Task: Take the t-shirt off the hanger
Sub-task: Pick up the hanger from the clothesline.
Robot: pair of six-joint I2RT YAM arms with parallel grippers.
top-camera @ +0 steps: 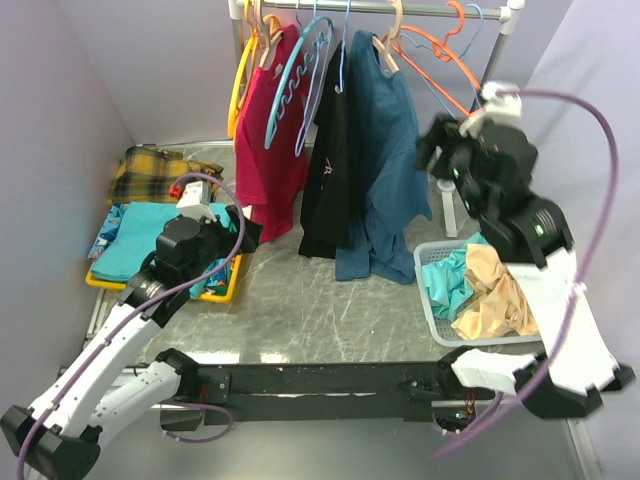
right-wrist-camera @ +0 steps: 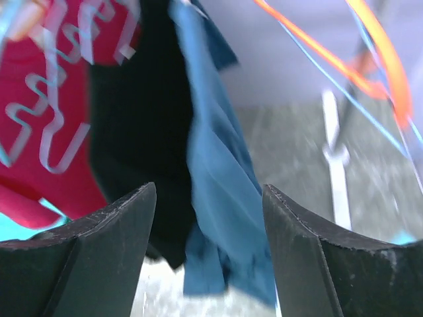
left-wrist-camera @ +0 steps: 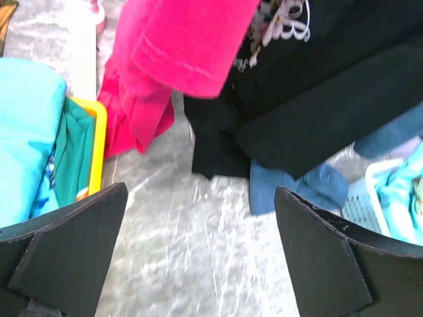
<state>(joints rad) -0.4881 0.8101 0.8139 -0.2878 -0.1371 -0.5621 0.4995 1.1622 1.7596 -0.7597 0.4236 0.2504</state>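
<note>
A dark blue t-shirt (top-camera: 385, 150) hangs on a tan hanger (top-camera: 388, 30) at the right of the rail, beside a black shirt (top-camera: 328, 170) and a red shirt (top-camera: 270, 130). My right gripper (top-camera: 437, 150) is open and raised just right of the blue t-shirt, which shows between its jaws in the right wrist view (right-wrist-camera: 218, 191), apart from them. My left gripper (top-camera: 243, 228) is open and empty, low by the red shirt's hem (left-wrist-camera: 142, 112). The black shirt (left-wrist-camera: 310, 99) and blue hem (left-wrist-camera: 291, 185) show ahead of it.
A yellow tray (top-camera: 225, 285) of folded teal clothes sits at left, with a plaid cloth (top-camera: 150, 170) behind it. A white basket (top-camera: 432, 300) of clothes sits at right. Empty orange hangers (top-camera: 450, 50) and a light blue hanger (top-camera: 295, 75) hang on the rail (top-camera: 430, 10).
</note>
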